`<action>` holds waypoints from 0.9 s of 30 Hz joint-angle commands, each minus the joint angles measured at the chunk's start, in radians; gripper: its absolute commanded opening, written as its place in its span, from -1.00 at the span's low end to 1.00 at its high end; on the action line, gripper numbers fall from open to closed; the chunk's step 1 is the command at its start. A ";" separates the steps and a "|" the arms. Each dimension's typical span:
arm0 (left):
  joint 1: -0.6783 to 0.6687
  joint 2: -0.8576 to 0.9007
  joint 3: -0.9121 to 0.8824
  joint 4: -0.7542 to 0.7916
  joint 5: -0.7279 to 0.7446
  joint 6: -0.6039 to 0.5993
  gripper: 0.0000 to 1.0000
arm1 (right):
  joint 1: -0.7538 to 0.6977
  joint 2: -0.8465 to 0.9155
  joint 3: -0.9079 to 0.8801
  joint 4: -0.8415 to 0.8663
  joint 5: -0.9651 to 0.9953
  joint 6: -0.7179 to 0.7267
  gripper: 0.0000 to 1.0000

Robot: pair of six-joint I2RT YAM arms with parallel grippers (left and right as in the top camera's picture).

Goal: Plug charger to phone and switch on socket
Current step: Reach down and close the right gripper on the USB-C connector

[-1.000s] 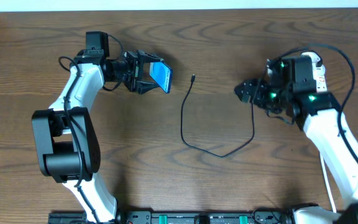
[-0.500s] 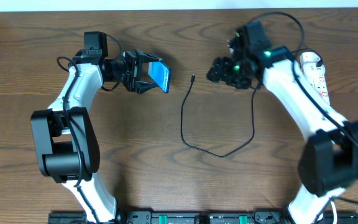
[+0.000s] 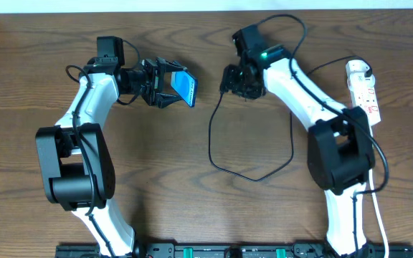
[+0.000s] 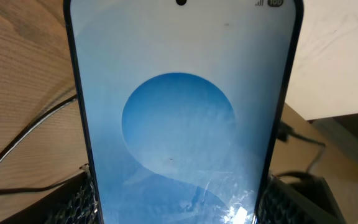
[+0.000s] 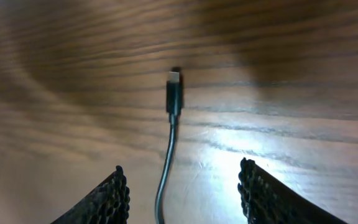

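While the left gripper (image 3: pixel 172 86) is clenched on the long edges of the phone (image 3: pixel 186 87) and holds it off the table (image 3: pixel 156 201), the right gripper (image 3: pixel 236 80) hangs just above the free end of the charger (image 3: pixel 211 136). The right wrist view shows its two mesh-padded fingers (image 5: pixel 104 199) spread on either side of the thin black cable, touching nothing, with the connector tip (image 5: pixel 174 93) lying flat on the wood just ahead of them. This claw is released and empty.

From the tip the cable runs down the table, loops near the middle and climbs back toward the right arm, where its far end cannot be followed. The socket (image 3: pixel 362 89) lies well apart at the table's right edge.

The charger looks light and limp, so it will probably sag or swing if it is taken by the cord. The short moulded body behind the metal tip seems to be the only stiff part. That is the place to pinch, squarely across its sides, leaving the tip sticking out so it can be aimed. It is small and smooth and could roll or twist between the pads.

The phone (image 4: pixel 179 124), lit blue and white, is slick glass and likely fragile, so the edge grip suits it. Its port shows in no view.
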 commanded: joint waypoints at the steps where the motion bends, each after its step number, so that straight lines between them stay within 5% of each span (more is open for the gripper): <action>1: 0.005 -0.028 0.005 0.004 0.021 0.013 0.25 | 0.035 0.031 0.024 0.017 0.037 0.060 0.10; 24: 0.005 -0.028 0.005 0.004 0.024 0.014 0.25 | 0.144 0.142 0.024 0.060 0.254 0.124 -0.23; 27: 0.005 -0.028 0.005 0.004 0.026 0.013 0.25 | 0.151 0.142 0.024 0.058 0.271 0.124 -0.50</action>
